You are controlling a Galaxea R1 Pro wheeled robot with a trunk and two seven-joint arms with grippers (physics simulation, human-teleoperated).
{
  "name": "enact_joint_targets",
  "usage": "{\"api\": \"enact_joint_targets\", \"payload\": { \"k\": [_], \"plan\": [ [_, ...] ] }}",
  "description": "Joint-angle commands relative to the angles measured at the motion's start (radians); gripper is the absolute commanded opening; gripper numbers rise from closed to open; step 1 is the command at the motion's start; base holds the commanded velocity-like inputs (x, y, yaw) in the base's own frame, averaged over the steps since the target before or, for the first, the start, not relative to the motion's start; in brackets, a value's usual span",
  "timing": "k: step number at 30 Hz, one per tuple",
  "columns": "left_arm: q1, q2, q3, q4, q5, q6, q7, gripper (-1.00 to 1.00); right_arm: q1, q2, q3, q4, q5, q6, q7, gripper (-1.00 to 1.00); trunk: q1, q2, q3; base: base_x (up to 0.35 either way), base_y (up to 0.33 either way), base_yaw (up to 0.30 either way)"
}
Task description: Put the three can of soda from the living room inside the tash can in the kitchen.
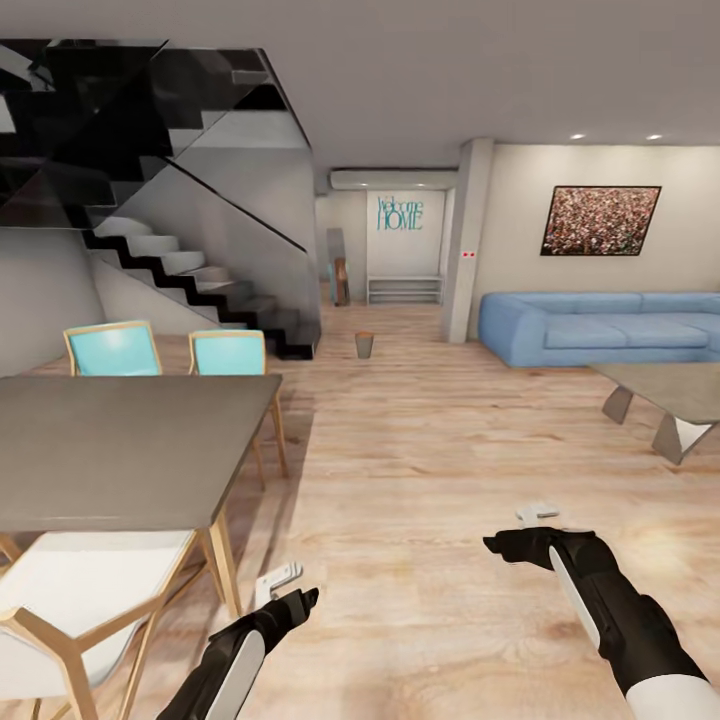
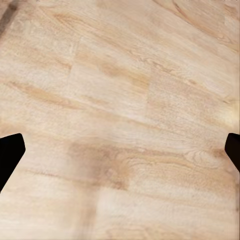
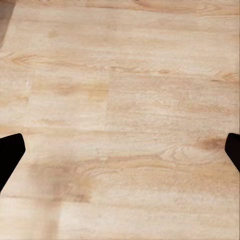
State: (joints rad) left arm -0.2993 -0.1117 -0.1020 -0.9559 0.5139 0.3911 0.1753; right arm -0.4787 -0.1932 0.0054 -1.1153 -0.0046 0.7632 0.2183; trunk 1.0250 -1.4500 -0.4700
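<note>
The robot is in a big room with a wood floor [image 1: 420, 470]. The trash can [image 1: 364, 345] stands far off at 12 o'clock, near the stairs [image 1: 190, 270]. No soda cans are in sight. The left gripper [image 1: 283, 583] and right gripper [image 1: 535, 520] hang low over the floor, fingers apart and holding nothing. I think soda cans are light, stiff and a bit slippery, so grab one around its middle.

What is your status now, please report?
Left pincer and right pincer open, both empty, over wood floor. Trash can far ahead beside stairs. No soda cans seen. Path ahead free between dining table and sofa.
</note>
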Motion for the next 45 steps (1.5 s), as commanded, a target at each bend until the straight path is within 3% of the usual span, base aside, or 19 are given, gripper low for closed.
{"api": "enact_joint_targets", "payload": {
  "k": [1,8,21,45],
  "plan": [
    [0.0,0.0,0.0,0.0,0.0,0.0,0.001,1.0,0.0,0.0,0.0,-0.001,-0.001,0.002,0.0,1.0,0.0,0.0,0.0,0.347,0.0,0.0],
    [0.0,0.0,-0.001,0.0,-0.001,0.0,-0.001,1.0,-0.001,0.001,0.001,-0.002,-0.003,0.008,0.0,1.0,0.0,0.0,0.0,0.347,0.0,-0.01],
    [-0.017,0.001,0.002,0.055,0.003,0.015,-0.004,1.0,-0.003,0.008,0.002,0.03,0.003,0.01,0.0,1.0,0.0,0.0,0.0,0.347,0.0,-0.219],
    [-0.035,0.003,0.004,0.096,0.005,0.034,-0.001,1.0,-0.003,0.009,0.002,0.034,0.006,0.01,0.0,1.0,0.0,0.0,0.0,0.347,0.0,-0.01]
  ]
}}
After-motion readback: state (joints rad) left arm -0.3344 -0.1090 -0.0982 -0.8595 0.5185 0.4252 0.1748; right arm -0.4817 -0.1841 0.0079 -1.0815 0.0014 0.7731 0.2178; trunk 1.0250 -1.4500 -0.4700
